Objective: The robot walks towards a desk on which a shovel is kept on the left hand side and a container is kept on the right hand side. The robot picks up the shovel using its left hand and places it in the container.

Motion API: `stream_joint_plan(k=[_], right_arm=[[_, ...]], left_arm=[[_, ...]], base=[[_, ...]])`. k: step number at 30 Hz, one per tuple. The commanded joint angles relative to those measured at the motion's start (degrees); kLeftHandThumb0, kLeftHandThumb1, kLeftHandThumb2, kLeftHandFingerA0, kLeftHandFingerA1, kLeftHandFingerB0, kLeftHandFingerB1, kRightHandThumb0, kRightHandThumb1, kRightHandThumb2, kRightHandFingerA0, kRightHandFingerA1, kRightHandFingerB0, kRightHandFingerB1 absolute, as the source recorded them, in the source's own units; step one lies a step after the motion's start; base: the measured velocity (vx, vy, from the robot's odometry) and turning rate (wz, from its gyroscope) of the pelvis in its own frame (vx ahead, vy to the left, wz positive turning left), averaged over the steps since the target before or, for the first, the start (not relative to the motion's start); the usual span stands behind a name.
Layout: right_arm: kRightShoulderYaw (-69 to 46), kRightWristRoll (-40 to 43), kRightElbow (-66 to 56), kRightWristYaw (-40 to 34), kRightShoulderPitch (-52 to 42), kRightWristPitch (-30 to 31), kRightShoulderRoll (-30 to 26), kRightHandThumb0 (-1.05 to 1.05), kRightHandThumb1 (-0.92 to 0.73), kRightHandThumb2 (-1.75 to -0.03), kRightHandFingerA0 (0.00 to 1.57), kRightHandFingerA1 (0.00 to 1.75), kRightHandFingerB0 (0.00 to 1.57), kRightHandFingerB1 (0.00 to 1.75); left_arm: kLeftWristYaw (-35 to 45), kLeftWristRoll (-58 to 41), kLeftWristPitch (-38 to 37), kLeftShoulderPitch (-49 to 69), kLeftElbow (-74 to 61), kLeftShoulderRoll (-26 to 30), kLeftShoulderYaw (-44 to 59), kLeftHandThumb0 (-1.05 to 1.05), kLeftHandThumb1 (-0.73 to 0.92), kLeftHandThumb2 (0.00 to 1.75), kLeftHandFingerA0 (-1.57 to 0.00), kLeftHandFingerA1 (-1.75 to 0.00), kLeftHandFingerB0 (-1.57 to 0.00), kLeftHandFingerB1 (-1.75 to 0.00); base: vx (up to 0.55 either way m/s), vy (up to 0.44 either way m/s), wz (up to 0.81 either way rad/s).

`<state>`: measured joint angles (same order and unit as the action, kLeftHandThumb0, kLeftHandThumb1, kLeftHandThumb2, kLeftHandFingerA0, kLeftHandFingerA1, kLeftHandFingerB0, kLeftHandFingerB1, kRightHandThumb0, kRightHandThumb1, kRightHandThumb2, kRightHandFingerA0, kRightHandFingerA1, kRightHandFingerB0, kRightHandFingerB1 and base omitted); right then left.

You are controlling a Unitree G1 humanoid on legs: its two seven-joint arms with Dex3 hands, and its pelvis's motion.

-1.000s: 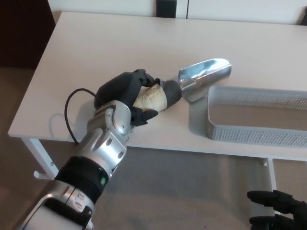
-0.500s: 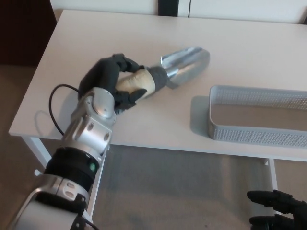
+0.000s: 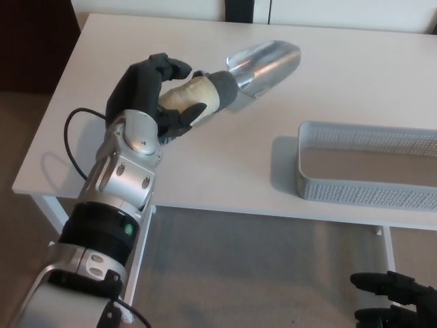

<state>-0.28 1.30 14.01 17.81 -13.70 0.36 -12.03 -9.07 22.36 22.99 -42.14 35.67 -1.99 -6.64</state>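
Observation:
My left hand [image 3: 153,92] is shut on the pale wooden handle of the shovel [image 3: 235,72]. It holds the shovel above the white desk [image 3: 355,75], and the shiny metal scoop points up and to the right. The grey mesh container [image 3: 369,164] stands on the desk's right side, apart from the shovel and lower right of it; its inside looks bare. My right hand [image 3: 396,301] hangs low at the bottom right, below the desk edge, and its fingers stand apart.
A black cable [image 3: 75,140] loops from my left forearm over the desk's left edge. White desk legs [image 3: 58,212] and grey carpet [image 3: 259,273] show below the front edge. Dark furniture [image 3: 34,41] stands at the far left.
My left hand has lifted the shovel and carried it left and farther back, away from the container's near corner. The scoop now tilts higher. The right hand has stayed put.

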Motion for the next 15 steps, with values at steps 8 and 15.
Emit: stream_joint_plan(k=[8,15], right_arm=[[-0.2,-0.7,1.4,-0.1,0.9,-1.3,-0.9,-0.23,-0.53,-0.55,0.54,0.44,0.50,0.43],[0.4,-1.4,1.7,-0.1,1.0,-2.0,-1.2,-0.27,-0.53,-0.55,0.55,0.44,0.51,0.42]], left_arm=[[1.6,-1.9,-2.2,-2.3,-5.6,-0.4,-1.3,-0.31,0.76,0.65,-0.89,-1.41,-0.66,-0.71],[4.4,-2.0,1.9,-3.6,-10.5,-2.2,-4.3,-0.32,0.82,0.64,-1.00,-0.99,-0.67,-0.57]], base=[[0.00,0.000,0.00],[0.00,0.000,0.00]])
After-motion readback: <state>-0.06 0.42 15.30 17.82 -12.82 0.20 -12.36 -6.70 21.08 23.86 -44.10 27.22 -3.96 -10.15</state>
